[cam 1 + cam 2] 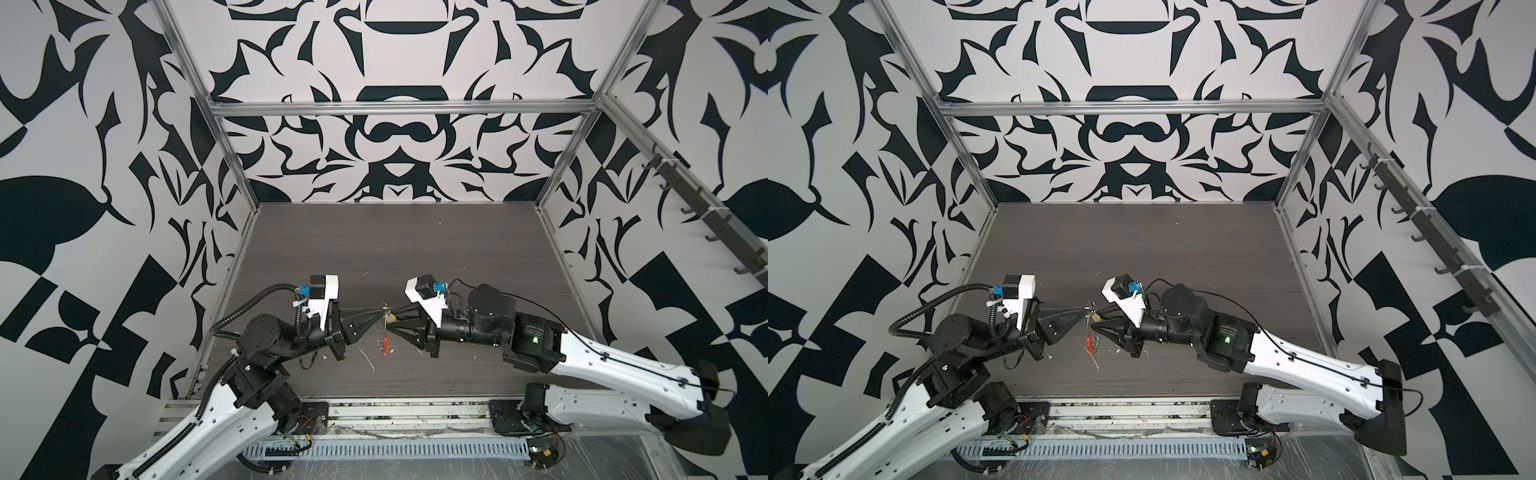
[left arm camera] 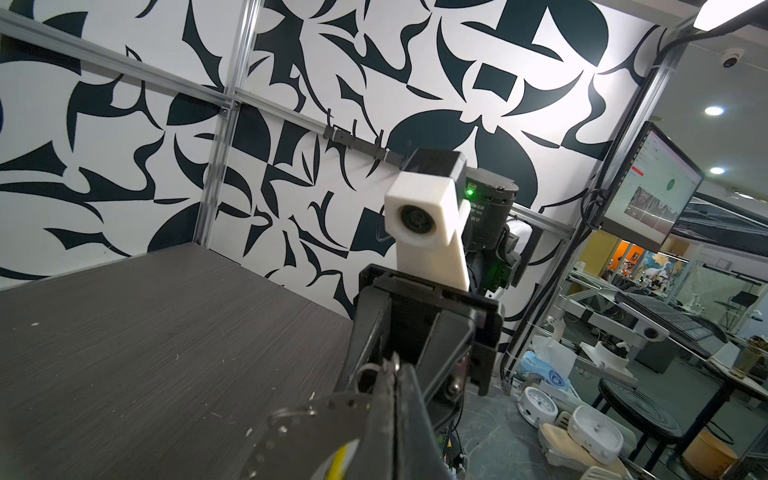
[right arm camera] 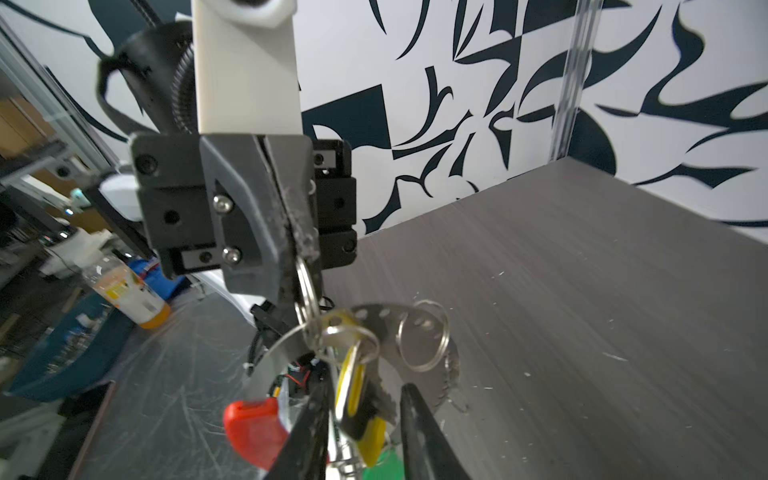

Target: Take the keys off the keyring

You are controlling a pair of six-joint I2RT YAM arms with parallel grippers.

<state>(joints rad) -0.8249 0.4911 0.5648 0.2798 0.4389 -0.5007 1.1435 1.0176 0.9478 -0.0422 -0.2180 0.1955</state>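
Right wrist view: I see the keyring (image 3: 385, 328) as a flat silver arc pierced by a row of round holes. On one side it curves down to a red plastic piece (image 3: 253, 432).

Three small rings are threaded on the arc. The upper split ring (image 3: 305, 286) runs up into the left gripper (image 3: 297, 253). Its jaws are pressed together on that ring, so the whole bunch hangs from this grip. The middle split ring (image 3: 353, 338) carries the yellow key (image 3: 353, 386), an oblong tag with a dark edge. The outer split ring (image 3: 424, 336) sits through a hole further along the arc. The green key (image 3: 384, 465) shows only as a corner at the frame edge, just past the yellow one.

The right gripper (image 3: 365, 384) has its jaws apart, one black finger on either side of the yellow key. A gap is visible on the side nearer the outer split ring. On the other side I cannot tell whether the finger touches the tag.

In both top views the two grippers meet tip to tip over the near middle of the dark wood-grain table (image 1: 374, 249). The keyring hangs between them with the red piece lowest and the yellow key at the right gripper's tips. Small pale flecks lie scattered on the tabletop around this spot.
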